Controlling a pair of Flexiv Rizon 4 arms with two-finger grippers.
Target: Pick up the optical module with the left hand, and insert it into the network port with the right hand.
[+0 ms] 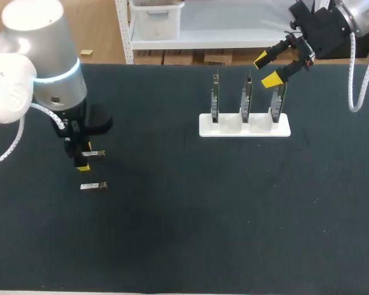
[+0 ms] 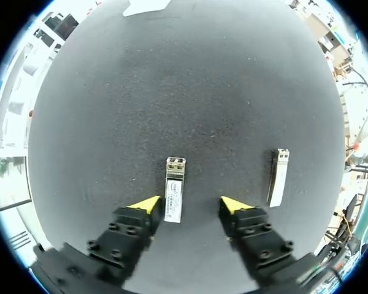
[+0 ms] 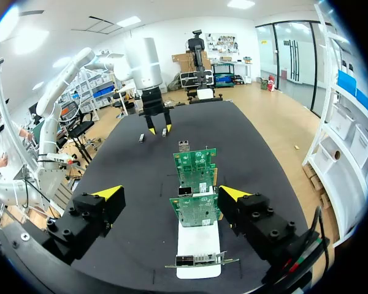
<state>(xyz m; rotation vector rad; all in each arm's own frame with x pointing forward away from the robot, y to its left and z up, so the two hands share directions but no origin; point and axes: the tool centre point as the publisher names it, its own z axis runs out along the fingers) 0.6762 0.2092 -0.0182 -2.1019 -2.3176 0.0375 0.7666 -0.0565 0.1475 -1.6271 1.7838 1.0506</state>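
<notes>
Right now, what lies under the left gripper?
One module lies on the table between open fingers of the left gripper, near one. A second module lies outside. The fingers cover the table beneath.

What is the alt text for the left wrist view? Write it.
The open left end effector hangs over a black tabletop with one optical module lying between its yellow-tipped fingers. A second optical module lies beside it, outside the fingers.

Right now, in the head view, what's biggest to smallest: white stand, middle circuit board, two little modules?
1. White stand.
2. Middle circuit board.
3. Farther optical module and nearer optical module: alike, a tie.
</notes>
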